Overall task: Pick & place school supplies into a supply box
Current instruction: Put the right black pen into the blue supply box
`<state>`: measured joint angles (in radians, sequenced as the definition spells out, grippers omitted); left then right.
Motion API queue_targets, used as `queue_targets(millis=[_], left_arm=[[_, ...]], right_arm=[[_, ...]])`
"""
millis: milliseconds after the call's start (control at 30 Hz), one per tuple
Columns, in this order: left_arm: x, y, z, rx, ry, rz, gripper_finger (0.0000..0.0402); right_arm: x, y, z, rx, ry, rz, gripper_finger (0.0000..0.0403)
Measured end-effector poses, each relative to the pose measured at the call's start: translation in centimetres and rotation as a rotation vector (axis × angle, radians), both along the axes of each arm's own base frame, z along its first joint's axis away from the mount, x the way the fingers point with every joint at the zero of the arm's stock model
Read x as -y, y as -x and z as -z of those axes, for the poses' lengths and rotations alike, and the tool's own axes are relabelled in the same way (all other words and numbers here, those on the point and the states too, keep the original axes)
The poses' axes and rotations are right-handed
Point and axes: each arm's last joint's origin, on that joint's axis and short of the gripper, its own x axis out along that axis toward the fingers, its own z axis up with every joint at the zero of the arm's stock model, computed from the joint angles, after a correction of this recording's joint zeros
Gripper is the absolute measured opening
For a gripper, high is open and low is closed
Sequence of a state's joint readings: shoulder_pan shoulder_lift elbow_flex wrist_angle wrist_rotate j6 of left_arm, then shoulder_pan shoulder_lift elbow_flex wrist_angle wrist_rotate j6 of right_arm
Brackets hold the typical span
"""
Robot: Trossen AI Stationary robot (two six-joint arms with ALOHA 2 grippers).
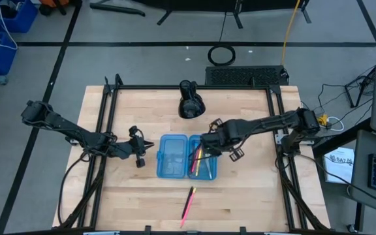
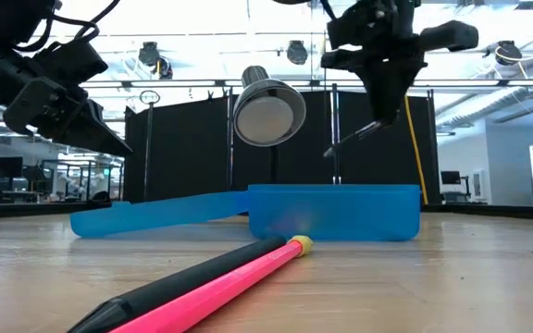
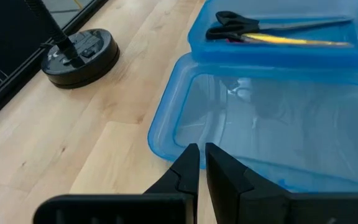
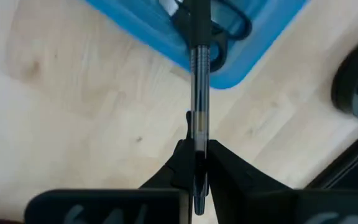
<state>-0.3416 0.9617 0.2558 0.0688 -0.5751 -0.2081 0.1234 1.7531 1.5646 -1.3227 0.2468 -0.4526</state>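
The supply box [image 1: 187,156] lies open at the table's middle. It is translucent blue, and its left half [image 3: 272,124] holds nothing. Its right half [image 1: 204,166] holds scissors [image 3: 241,25] and a yellow pencil [image 3: 297,41]. My right gripper [image 1: 203,149] hangs over that half, shut on a thin pen [image 4: 199,93] with a clear barrel. A pink pen [image 1: 188,203] with a yellow end lies flat on the table in front of the box, a black one [image 2: 183,277] alongside it. My left gripper [image 3: 202,155] is shut and holds nothing, hovering left of the box. My right gripper pinches the pen's barrel [image 4: 197,140] between its two fingers, close to one end. The fingers point steeply down from above, and the pen sticks out sideways from the fingertips [image 4: 219,158], roughly across them. The pen [image 2: 352,139] is lifted clear and slants down above the box.
A black dome-shaped object [image 1: 190,101] on a round base stands behind the box, near the far edge. A black frame [image 1: 106,130] runs round the table. Bare wood lies on both sides of the box and along the near edge.
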Motion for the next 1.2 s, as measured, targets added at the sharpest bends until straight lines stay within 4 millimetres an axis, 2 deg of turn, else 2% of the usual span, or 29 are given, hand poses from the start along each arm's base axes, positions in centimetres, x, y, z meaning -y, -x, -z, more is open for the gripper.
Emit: queue_targets(millis=[300, 567, 867, 1200], left_arm=[[0.0, 0.1, 0.2, -0.028, -0.03, 0.013, 0.0033], [0.0, 0.1, 0.2, -0.016, 0.004, -0.008, 0.0033], [-0.1, 0.2, 0.2, -0.018, 0.017, -0.018, 0.0033], [-0.1, 0.2, 0.3, -0.034, 0.01, -0.017, 0.0033]], right_arm=[[-0.6, -1.1, -0.1, 0.0, 0.056, -0.471, 0.0023], [-1.0, -3.1, 0.9, 0.053, 0.06, -0.738, 0.0023], [-0.8, -5.1, 4.9, 0.007, -0.105, -0.813, 0.0023], [0.4, -6.6, 8.2, -0.034, -0.15, -0.84, 0.0023]])
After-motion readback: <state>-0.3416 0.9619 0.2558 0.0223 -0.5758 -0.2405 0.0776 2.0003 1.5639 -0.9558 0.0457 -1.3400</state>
